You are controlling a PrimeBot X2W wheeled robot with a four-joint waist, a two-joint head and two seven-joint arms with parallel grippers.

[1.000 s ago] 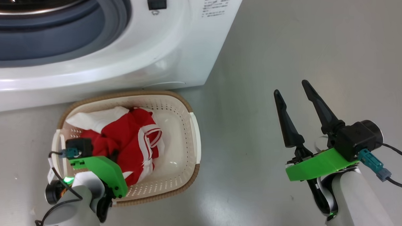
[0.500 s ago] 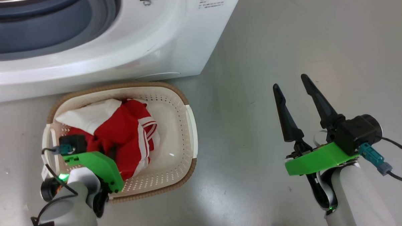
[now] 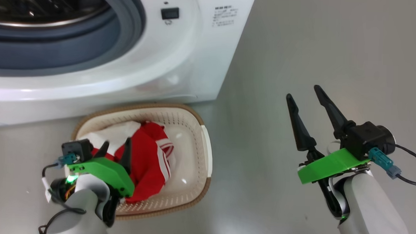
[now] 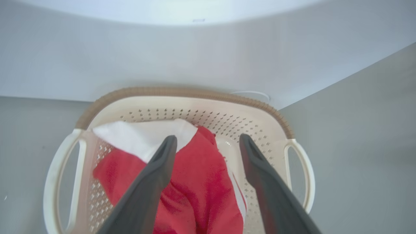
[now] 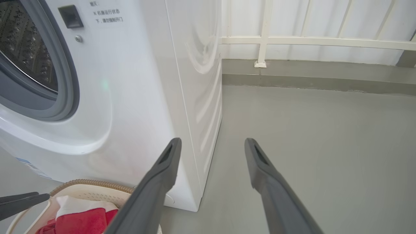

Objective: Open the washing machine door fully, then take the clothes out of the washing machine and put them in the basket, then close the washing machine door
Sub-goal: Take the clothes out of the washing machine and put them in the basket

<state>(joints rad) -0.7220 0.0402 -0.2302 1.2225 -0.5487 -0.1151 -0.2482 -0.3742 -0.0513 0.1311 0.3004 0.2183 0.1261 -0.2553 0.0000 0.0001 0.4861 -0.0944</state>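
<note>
Clothes [image 3: 147, 163], red with white trim, lie heaped in the basket [image 3: 207, 144], which sits on the grey floor [image 3: 300, 47] just in front of the washing machine [image 3: 196, 61]. The left gripper [image 3: 117, 143] hangs over the pile, jaws spread wide with nothing between them. The right gripper [image 3: 303, 92], equally wide and empty, waits well apart over bare floor. Unloading looks complete: no cloth is seen in the visible part of the steel drum [image 3: 42, 4]. Next comes the door, so an arm must lift clear of the basket, reach the door and swing it shut.
</note>
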